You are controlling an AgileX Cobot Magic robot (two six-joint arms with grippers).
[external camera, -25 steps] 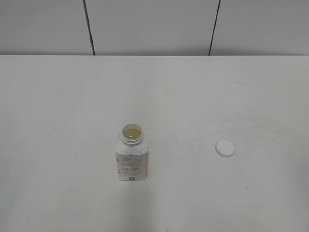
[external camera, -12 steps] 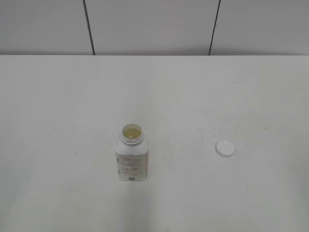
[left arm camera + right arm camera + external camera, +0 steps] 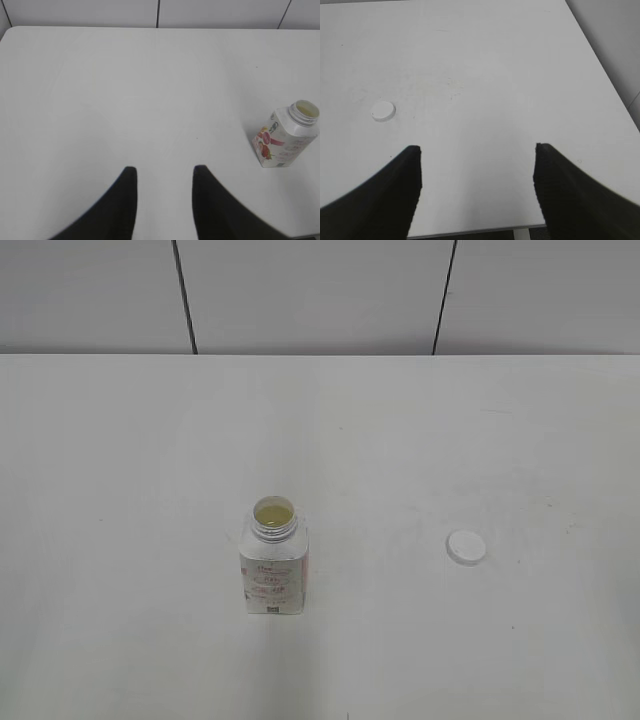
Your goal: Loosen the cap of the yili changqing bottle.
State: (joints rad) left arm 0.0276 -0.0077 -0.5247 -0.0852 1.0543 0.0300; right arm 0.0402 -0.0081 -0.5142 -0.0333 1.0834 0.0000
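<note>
The yili changqing bottle point(image 3: 273, 565) stands upright on the white table, its neck open with pale liquid inside. It also shows in the left wrist view point(image 3: 287, 134) at the right edge. The white cap point(image 3: 466, 547) lies flat on the table to the bottle's right, apart from it, and shows in the right wrist view point(image 3: 383, 111). My left gripper point(image 3: 165, 172) is partly closed and empty, well to the left of the bottle. My right gripper point(image 3: 477, 150) is open wide and empty, near the table's front edge, to the right of the cap. Neither gripper shows in the exterior view.
The white table point(image 3: 150, 440) runs back to a white panelled wall point(image 3: 310, 290). The table's right edge point(image 3: 600, 65) and front edge point(image 3: 470, 231) show in the right wrist view.
</note>
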